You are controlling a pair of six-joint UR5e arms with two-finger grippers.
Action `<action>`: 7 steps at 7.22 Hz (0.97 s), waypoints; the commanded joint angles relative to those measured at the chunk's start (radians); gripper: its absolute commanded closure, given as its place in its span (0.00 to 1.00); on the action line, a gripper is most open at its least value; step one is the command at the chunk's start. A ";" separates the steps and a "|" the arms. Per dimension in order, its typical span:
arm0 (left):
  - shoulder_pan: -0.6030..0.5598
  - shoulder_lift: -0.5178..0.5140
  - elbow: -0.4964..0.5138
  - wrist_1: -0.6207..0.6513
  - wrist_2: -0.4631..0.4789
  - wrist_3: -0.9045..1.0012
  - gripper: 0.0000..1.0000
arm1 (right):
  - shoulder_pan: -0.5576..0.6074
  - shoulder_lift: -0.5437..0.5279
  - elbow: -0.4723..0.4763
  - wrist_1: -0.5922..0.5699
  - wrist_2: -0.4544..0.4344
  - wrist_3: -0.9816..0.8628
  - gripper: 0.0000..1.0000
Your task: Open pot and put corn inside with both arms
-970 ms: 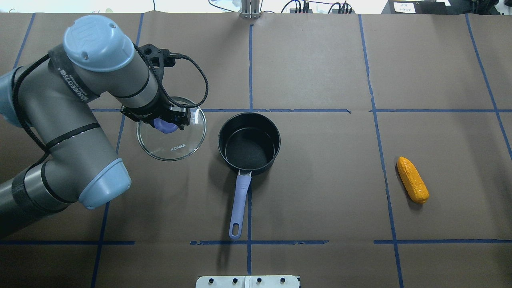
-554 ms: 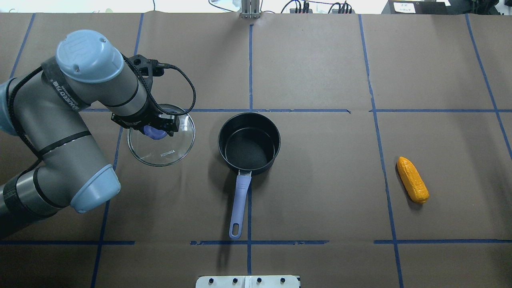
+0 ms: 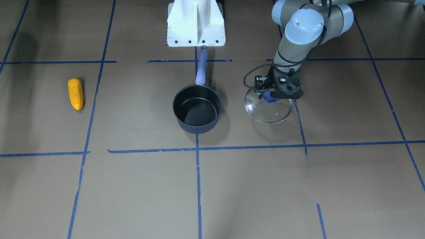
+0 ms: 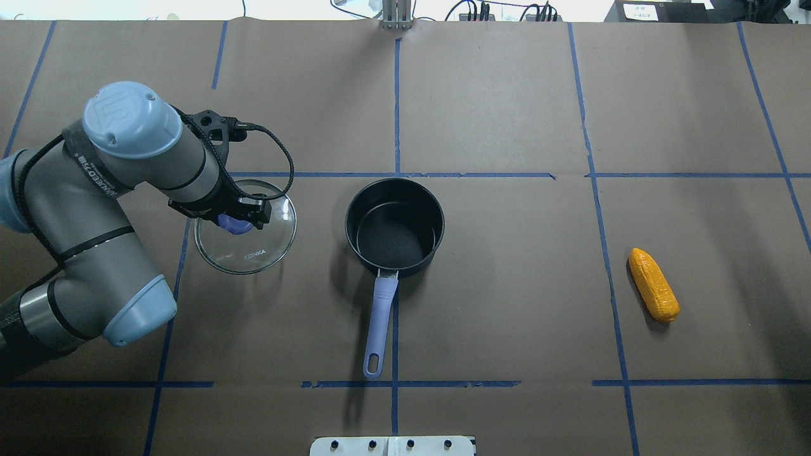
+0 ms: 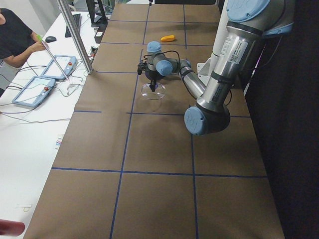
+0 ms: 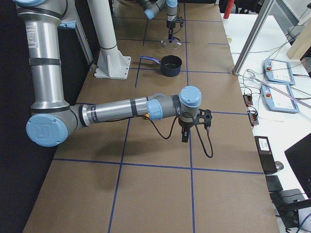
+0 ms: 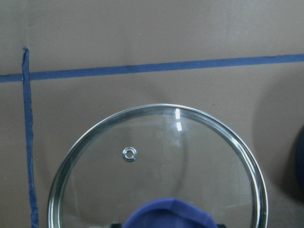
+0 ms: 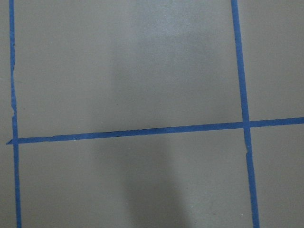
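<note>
The dark navy pot stands open at the table's middle, with its lavender handle pointing toward my base; it also shows in the front view. My left gripper is shut on the blue knob of the glass lid and holds it low, left of the pot. The lid hangs clear of the table. The orange corn lies alone at the right. My right gripper shows only in the exterior right view, pointing down over bare table. I cannot tell whether it is open or shut.
Brown paper with blue tape lines covers the table. The white base pedestal stands behind the pot's handle. Operators' control boxes lie on the side bench beyond the table.
My left arm has carried the lid further left and a little toward my base, away from the pot. The pot and the corn have not moved.
</note>
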 commanded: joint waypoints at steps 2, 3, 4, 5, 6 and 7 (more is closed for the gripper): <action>0.048 0.006 0.065 -0.125 0.003 -0.103 0.71 | -0.145 -0.036 0.030 0.249 -0.062 0.304 0.00; 0.048 0.007 0.075 -0.125 0.003 -0.100 0.71 | -0.176 -0.046 0.030 0.317 -0.072 0.378 0.00; 0.051 0.006 0.097 -0.127 0.003 -0.099 0.71 | -0.196 -0.047 0.031 0.319 -0.070 0.385 0.00; 0.051 0.007 0.120 -0.145 0.004 -0.097 0.70 | -0.220 -0.047 0.033 0.320 -0.072 0.394 0.00; 0.053 0.009 0.126 -0.170 0.004 -0.099 0.70 | -0.228 -0.047 0.033 0.320 -0.072 0.394 0.00; 0.053 0.007 0.131 -0.171 0.004 -0.097 0.69 | -0.236 -0.047 0.033 0.320 -0.073 0.394 0.00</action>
